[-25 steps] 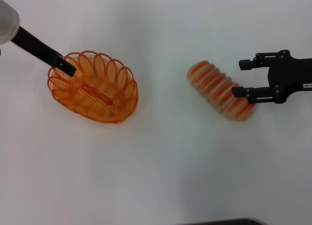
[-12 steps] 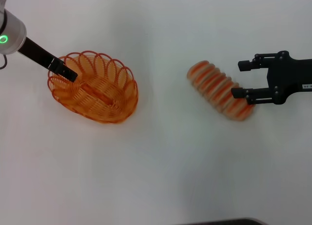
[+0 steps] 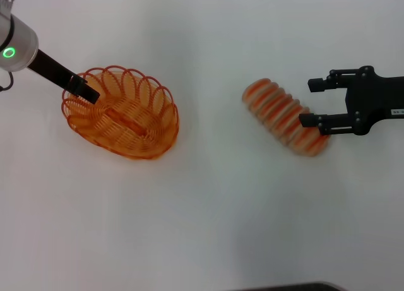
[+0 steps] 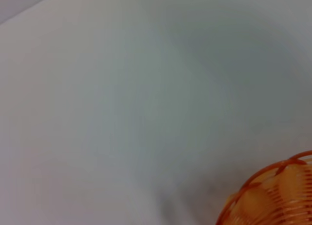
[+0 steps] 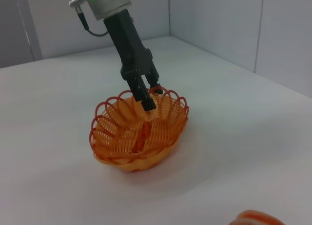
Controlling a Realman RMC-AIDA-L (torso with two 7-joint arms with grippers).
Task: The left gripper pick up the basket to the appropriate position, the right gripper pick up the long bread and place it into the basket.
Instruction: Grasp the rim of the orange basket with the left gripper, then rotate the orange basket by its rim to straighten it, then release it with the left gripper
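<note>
The orange wire basket (image 3: 120, 112) sits on the white table at the left; it also shows in the right wrist view (image 5: 139, 137) and at one corner of the left wrist view (image 4: 273, 195). My left gripper (image 3: 85, 91) is at its far left rim, mostly open, one finger inside and one outside the rim (image 5: 146, 95). The striped long bread (image 3: 284, 116) lies slanted on the table at the right; its end shows in the right wrist view (image 5: 256, 218). My right gripper (image 3: 308, 101) is open at the bread's right end, its lower finger over that end.
The white table (image 3: 208, 209) stretches between basket and bread. A dark edge (image 3: 290, 286) shows at the table's near side. Grey wall panels (image 5: 219, 25) stand behind the table in the right wrist view.
My left arm has shifted, its silver joint with the green ring coming into view, and its fingertips have come a little lower at the rim. Basket, bread and right gripper have not moved.
</note>
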